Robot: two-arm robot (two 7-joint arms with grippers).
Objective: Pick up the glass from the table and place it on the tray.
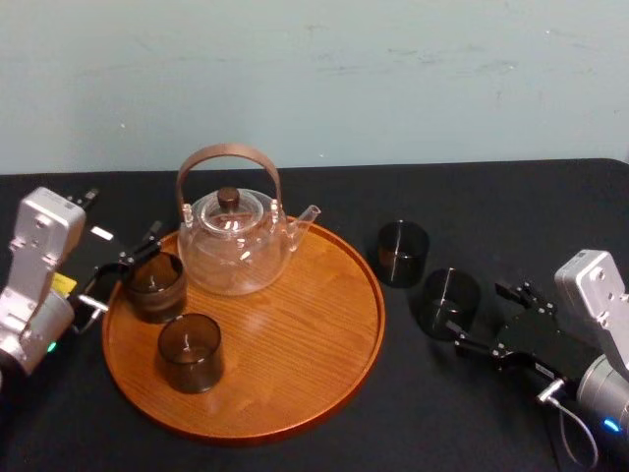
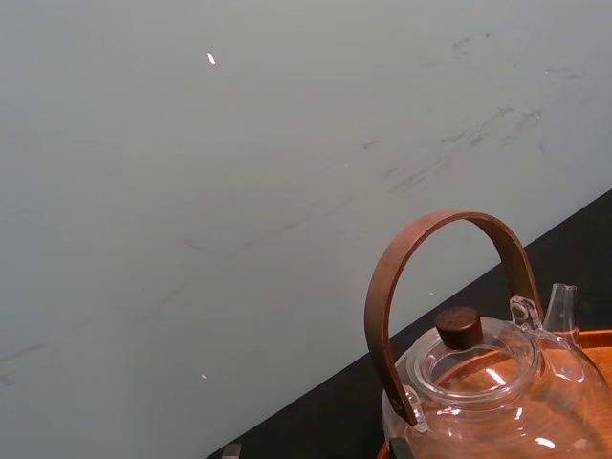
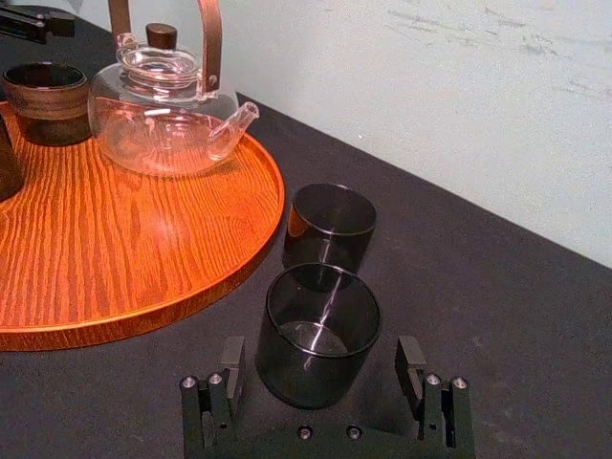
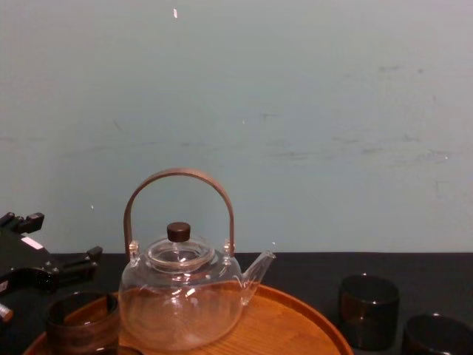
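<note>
Two dark smoky glasses stand on the black table [image 1: 491, 206] right of the tray. The nearer glass [image 1: 450, 303] [image 3: 318, 335] sits between the spread fingers of my right gripper [image 1: 482, 317] [image 3: 320, 356], which is open and not pressing on it. The other glass [image 1: 403, 253] [image 3: 330, 225] stands just beyond it. The round wooden tray [image 1: 295, 334] [image 3: 143, 268] carries a clear teapot [image 1: 234, 241] and two more dark glasses [image 1: 152, 285] [image 1: 189, 352]. My left gripper [image 1: 123, 273] [image 4: 63, 240] hangs open at the tray's left rim, just above the left glass.
The teapot's [image 4: 181, 296] tall wooden handle [image 2: 440, 258] rises over the back of the tray. A pale wall stands behind the table. Bare tray wood [image 1: 314, 305] lies on the right half, facing the two table glasses.
</note>
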